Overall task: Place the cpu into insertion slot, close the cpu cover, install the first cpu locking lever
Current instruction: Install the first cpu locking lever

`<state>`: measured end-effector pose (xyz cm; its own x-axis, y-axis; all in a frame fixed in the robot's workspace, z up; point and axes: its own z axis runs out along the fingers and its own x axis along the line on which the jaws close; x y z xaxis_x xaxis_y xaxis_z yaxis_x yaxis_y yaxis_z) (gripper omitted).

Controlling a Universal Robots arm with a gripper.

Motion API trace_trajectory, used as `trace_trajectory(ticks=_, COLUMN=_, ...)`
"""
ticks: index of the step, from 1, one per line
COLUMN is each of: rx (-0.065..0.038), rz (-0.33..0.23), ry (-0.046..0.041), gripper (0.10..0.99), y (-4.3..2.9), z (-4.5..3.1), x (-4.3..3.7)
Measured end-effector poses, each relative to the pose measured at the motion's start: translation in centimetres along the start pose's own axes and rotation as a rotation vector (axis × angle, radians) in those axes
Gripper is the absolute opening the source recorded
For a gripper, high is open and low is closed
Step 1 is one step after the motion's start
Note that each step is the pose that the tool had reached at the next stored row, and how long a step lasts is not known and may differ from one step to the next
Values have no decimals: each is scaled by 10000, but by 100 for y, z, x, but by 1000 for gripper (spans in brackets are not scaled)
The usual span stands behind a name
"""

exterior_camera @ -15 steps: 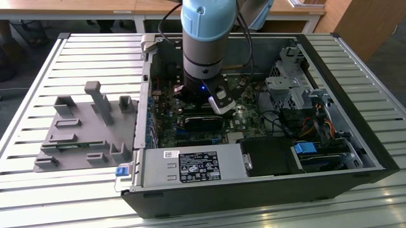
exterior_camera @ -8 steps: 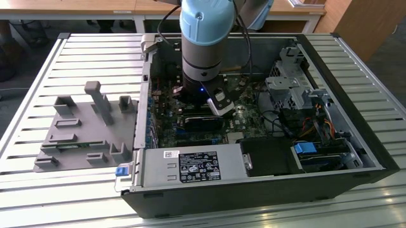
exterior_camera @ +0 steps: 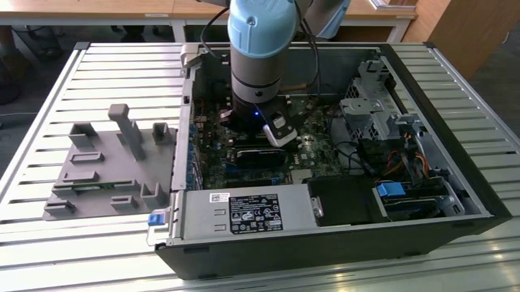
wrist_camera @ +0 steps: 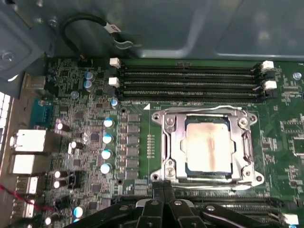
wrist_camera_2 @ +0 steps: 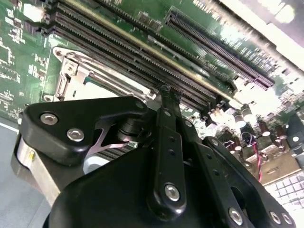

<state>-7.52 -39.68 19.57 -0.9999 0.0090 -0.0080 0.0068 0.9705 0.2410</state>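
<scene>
The cpu cover (wrist_camera: 207, 145) lies closed, seen from above; memory slots (wrist_camera: 190, 80) border it at upper frame, capacitors (wrist_camera: 107, 137) at left.

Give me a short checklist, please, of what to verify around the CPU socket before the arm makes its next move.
1. The cpu sits inside the insertion slot: ok.
2. The cpu cover lies down flat over the chip's edges: ok.
3. Locking lever latched: cannot tell.
4. The gripper carries nothing, fingertips together: ok.
5. Gripper beside the socket's edge, not over the chip: ok.
</scene>
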Motion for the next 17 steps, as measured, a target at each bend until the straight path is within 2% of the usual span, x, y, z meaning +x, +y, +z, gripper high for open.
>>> trace_trajectory(ticks=11, rx=-34, rz=0, ry=1, gripper=106, y=59, z=70, x=55)
trace_trajectory(ticks=17, rx=-52, rz=-2, ry=-6, gripper=106, y=63, z=67, x=59)
